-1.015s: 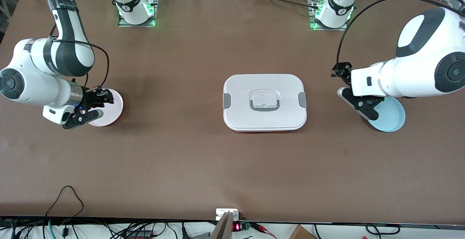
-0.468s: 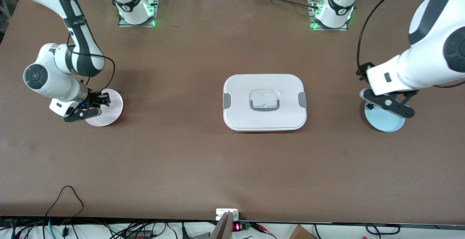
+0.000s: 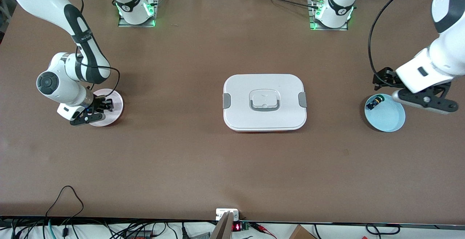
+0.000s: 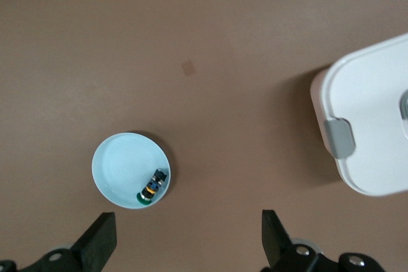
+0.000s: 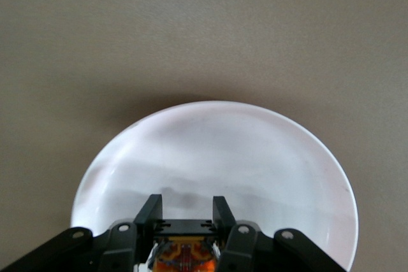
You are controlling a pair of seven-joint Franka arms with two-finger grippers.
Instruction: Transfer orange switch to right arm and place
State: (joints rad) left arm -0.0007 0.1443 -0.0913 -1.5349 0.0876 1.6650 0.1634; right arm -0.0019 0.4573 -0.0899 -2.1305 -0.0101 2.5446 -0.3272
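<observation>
My right gripper (image 3: 102,105) hangs low over a pale pink plate (image 3: 110,117) toward the right arm's end of the table. In the right wrist view its fingers (image 5: 150,211) are shut on the orange switch (image 5: 185,251), a black block with an orange face, just above the plate (image 5: 217,151). My left gripper (image 3: 425,101) is up in the air over the edge of a light blue plate (image 3: 390,119). It is open and empty in the left wrist view (image 4: 186,241).
A small black cylinder with a green end (image 3: 374,102) lies in the blue plate (image 4: 121,160), also seen in the left wrist view (image 4: 153,186). A white lidded box (image 3: 264,102) with grey clips stands mid-table and shows in the left wrist view (image 4: 376,119).
My right arm has drawn in and lowered its gripper over the pink plate. My left arm has pulled away toward its end of the table, uncovering the blue plate and cylinder.
</observation>
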